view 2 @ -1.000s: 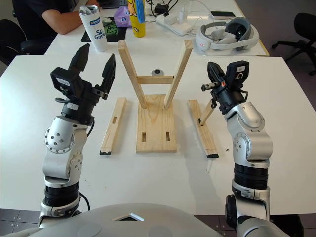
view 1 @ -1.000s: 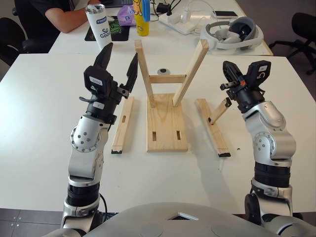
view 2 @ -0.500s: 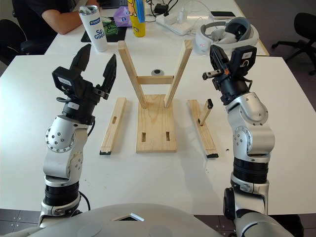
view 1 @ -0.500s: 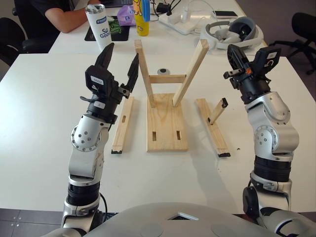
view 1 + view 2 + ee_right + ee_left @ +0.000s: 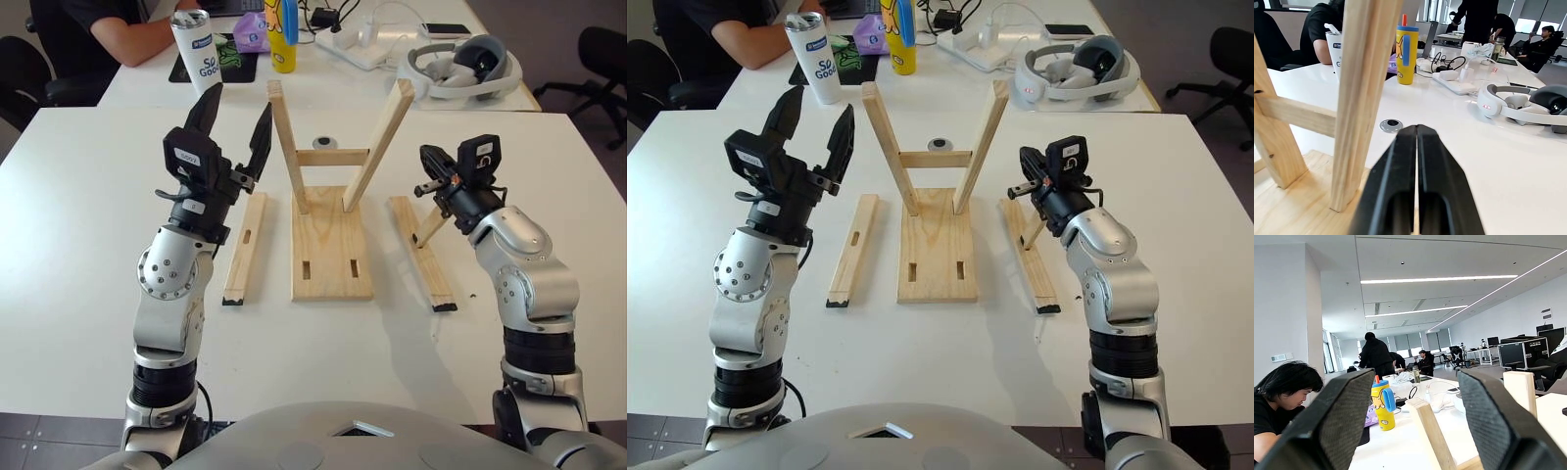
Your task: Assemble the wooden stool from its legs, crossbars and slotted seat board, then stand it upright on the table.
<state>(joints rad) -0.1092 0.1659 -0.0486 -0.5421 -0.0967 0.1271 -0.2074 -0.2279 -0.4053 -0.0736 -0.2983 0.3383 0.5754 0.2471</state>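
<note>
Right gripper is pressing its fingers together, plain in its wrist view; pale half-built stool, two legs up, is sitting between it and the gaping left gripper.

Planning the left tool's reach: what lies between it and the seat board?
A loose slotted leg lies flat between left tool and seat board; left eye view.

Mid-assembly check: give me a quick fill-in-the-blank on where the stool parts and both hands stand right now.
The left hand is ___.
The right hand is ___.
___ legs stand in the seat board, joined by one crossbar.
The loose leg left of the seat board lies ___ on the table.
Missing words: open; shut; two; flat.
</note>
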